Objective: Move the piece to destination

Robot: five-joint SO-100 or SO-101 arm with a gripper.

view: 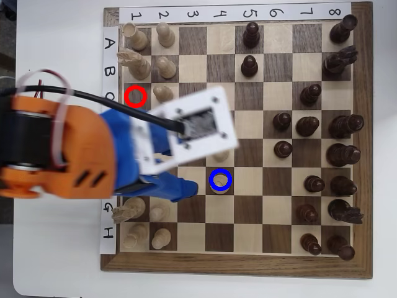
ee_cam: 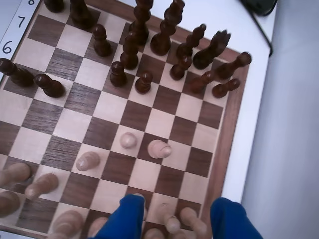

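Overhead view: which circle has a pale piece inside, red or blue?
The blue circle: a pale piece sits inside it. The red circle encloses only bare dark square.

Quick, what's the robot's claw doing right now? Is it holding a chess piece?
Gripper: open, holding nothing; its blue fingers are spread apart over the pale pieces at the board's edge.

Arm hides board rows C–F near column 1.

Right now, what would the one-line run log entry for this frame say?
piece: pale beige wooden chess piece on blue-circled dark brown square | gripper: blue two-finger gripper open, empty | stage: piece at destination
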